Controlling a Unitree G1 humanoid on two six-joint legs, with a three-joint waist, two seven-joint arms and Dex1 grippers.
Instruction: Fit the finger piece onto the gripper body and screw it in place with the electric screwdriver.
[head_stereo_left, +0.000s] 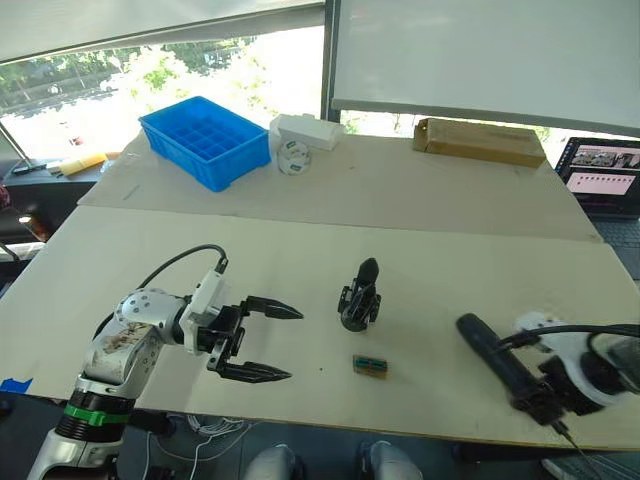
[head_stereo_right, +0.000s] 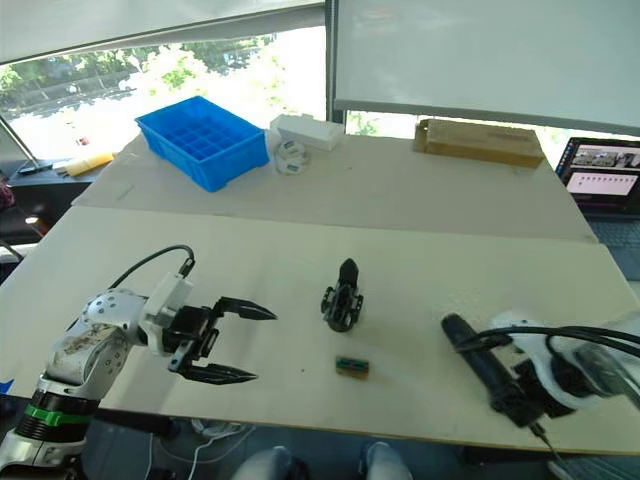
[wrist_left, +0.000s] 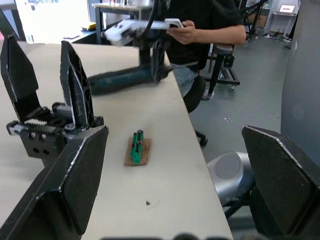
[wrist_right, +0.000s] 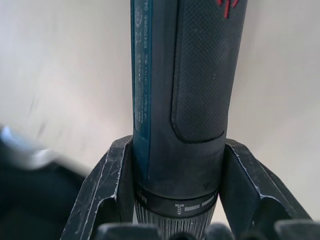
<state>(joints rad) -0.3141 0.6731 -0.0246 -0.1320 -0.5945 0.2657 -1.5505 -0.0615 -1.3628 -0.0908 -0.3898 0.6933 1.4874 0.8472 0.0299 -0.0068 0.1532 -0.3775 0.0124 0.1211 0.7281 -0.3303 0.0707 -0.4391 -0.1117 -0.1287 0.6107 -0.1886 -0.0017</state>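
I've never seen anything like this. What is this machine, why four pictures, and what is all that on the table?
It is a two-armed humanoid robot. Two pictures come from cameras on its head, two from cameras on its wrists. The left claw hovers open over the table. The right claw is shut on the electric screwdriver. Between them stands the gripper body, near a small green part. Farther back lie a blue bin and a cardboard box. A seated person shows in the left wrist view.

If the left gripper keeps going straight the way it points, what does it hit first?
Probably the right arm. The open left gripper points across the table past the near side of the gripper body, and its wrist view shows the body far to the left, partly behind the left finger. The small green part lies close to that line too, so depth is uncertain.
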